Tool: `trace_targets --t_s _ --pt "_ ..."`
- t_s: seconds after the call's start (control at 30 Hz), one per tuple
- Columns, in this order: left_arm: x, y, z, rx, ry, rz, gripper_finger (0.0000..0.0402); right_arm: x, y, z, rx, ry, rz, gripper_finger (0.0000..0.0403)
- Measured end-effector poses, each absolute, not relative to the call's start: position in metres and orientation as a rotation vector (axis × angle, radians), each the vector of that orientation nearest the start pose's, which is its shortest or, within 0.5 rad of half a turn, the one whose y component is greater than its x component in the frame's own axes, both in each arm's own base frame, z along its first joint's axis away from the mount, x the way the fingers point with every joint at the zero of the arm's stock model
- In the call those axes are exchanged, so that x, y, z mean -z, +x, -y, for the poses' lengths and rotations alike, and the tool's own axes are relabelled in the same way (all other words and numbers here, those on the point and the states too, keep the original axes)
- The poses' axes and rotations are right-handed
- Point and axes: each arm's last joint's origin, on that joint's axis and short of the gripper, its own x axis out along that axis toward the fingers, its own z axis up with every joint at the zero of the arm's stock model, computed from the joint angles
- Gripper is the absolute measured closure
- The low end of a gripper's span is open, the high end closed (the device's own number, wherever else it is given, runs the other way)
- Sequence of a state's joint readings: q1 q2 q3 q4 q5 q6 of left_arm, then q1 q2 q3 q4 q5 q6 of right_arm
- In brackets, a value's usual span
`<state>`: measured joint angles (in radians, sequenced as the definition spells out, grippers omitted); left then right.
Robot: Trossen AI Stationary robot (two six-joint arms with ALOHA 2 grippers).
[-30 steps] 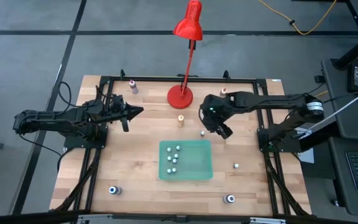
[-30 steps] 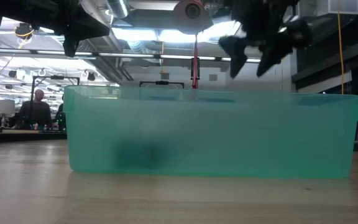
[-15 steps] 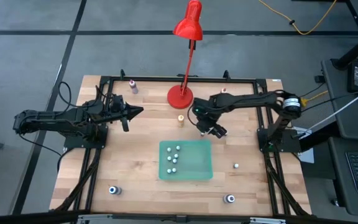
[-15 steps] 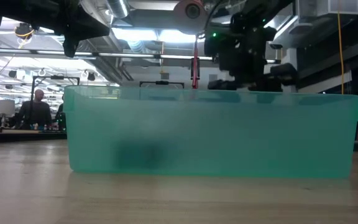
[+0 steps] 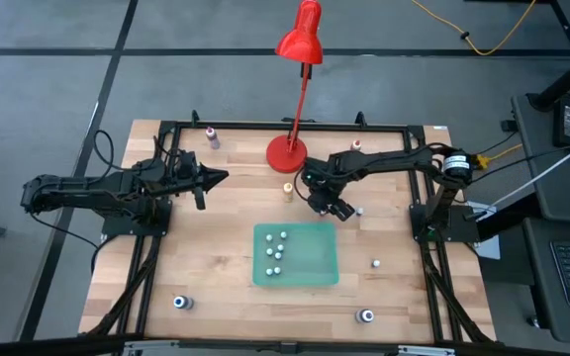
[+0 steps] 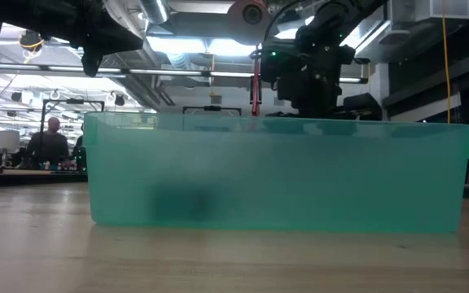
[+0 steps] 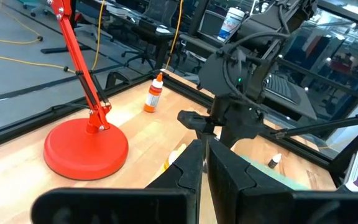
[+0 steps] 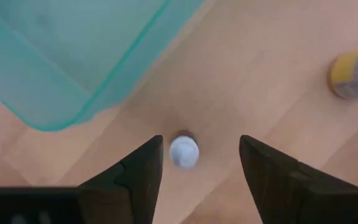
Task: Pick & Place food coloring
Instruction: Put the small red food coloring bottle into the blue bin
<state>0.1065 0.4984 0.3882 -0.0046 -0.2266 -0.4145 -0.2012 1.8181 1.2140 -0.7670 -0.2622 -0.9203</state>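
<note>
Here the right arm stretches in from the table's right side, its long dark links folded toward the middle, and the right gripper [image 5: 322, 207] points down just behind the tray's [image 5: 296, 281] far right corner. Its two dark, wedge-shaped fingers [image 8: 138, 177] stand apart on either side of a tiny white-capped bottle [image 8: 183, 150], which stands upright on the wood between them; neither finger touches it. The bottle sits just outside the tray's rounded corner. The left arm is held high over the left half of the table, its left gripper [image 5: 216, 178] closed and empty, fingers pressed together, pointing toward the lamp [image 5: 287, 152]. The tray is translucent green plastic with smooth walls and rounded corners; several small white-capped bottles [image 5: 277, 251] lie in its left half. More bottles stand scattered on the pale, grained wooden table [image 5: 206, 257]: an orange-topped one [image 5: 288, 189] beside the lamp's round red base, one [image 5: 358, 210] just right of the right gripper, one [image 5: 375, 264] right of the tray, and a pink-topped one [image 5: 211, 136] near the far edge.
</note>
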Motion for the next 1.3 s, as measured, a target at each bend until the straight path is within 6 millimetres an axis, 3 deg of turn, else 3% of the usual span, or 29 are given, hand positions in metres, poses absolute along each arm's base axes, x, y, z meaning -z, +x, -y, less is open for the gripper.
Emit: trace_targets --t_s 0.43,0.83,1.3 --pt "-0.251 0.132 -0.021 -0.351 -0.387 -0.047 0.0384 -0.157 0.326 0.059 -0.654 -0.442 -1.21 0.0202" --pt "-0.251 0.132 -0.021 -0.351 -0.387 -0.047 0.0384 -0.156 0.327 0.057 -0.651 -0.453 -1.197 0.0206" --pt "-0.251 0.132 -0.021 -0.351 -0.387 -0.047 0.0384 -0.157 0.327 0.057 -0.64 -0.438 -1.202 0.034"
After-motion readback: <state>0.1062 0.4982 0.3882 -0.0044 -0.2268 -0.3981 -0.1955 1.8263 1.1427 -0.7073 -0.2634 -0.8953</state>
